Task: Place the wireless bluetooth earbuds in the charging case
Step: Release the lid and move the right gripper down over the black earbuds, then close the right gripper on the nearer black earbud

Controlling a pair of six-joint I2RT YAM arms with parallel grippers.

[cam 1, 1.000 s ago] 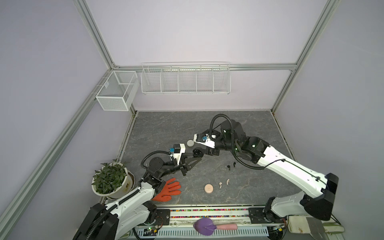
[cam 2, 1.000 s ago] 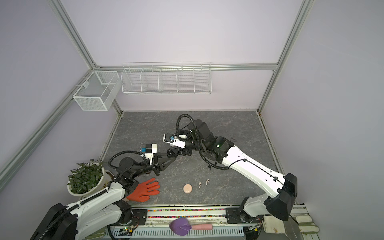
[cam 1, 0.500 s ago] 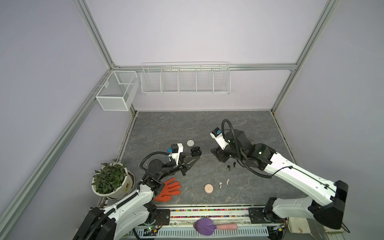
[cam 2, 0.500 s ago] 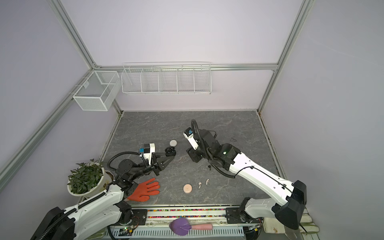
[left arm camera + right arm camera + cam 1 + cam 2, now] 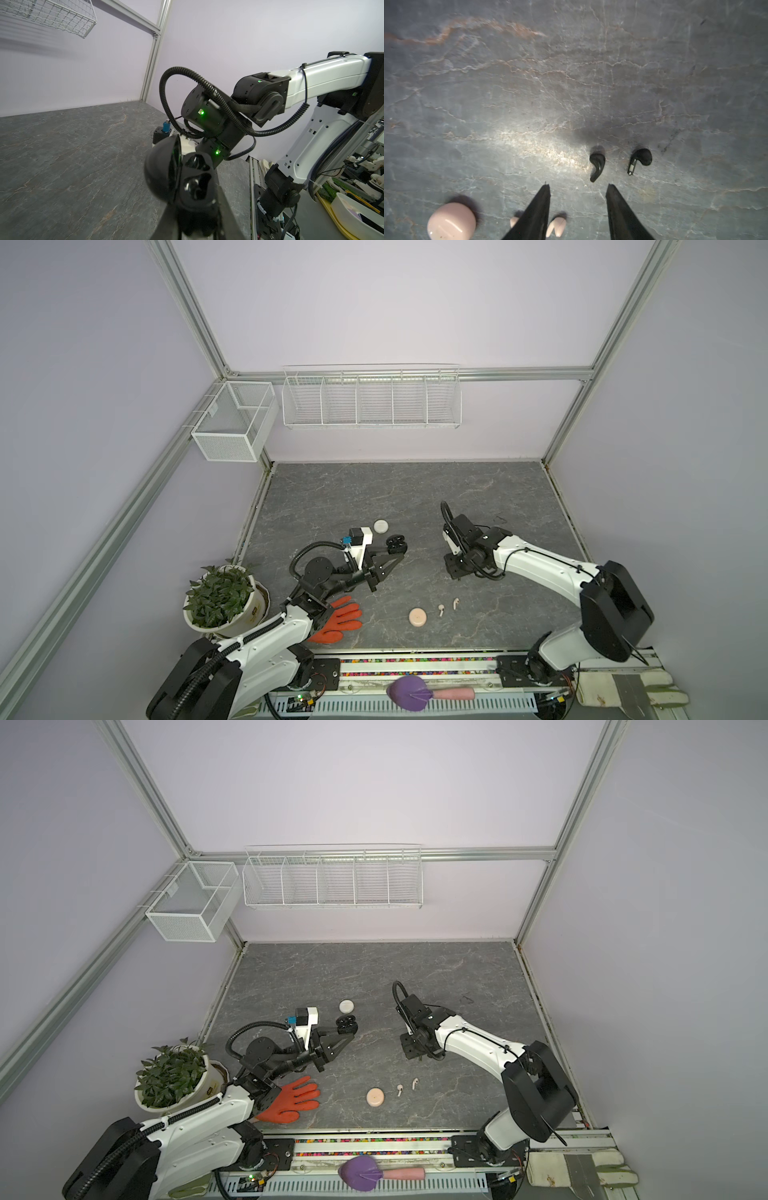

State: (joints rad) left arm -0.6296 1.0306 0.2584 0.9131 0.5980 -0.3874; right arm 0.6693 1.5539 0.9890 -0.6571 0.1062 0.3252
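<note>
gripping an open black charging case (image 5: pixel 193 180) in the left hand (image 5: pixel 398 552), right hand (image 5: pixel 578 187) parted near black earbuds (image 5: pixel 597 166)

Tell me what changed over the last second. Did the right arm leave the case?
Yes. The right claw pulled back from the black case toward the right and now hangs by the two black earbuds, jaws apart, holding nothing. The left claw stays clamped on the open black case in the same spot. The pink case, pink earbuds and white case are unmoved.

Grey tabletop (image 5: pixel 374 489) carries black earbuds (image 5: pixel 597 166), pink earbuds (image 5: pixel 441 610), pink case (image 5: pixel 417 617), glove (image 5: pixel 340 620).
</note>
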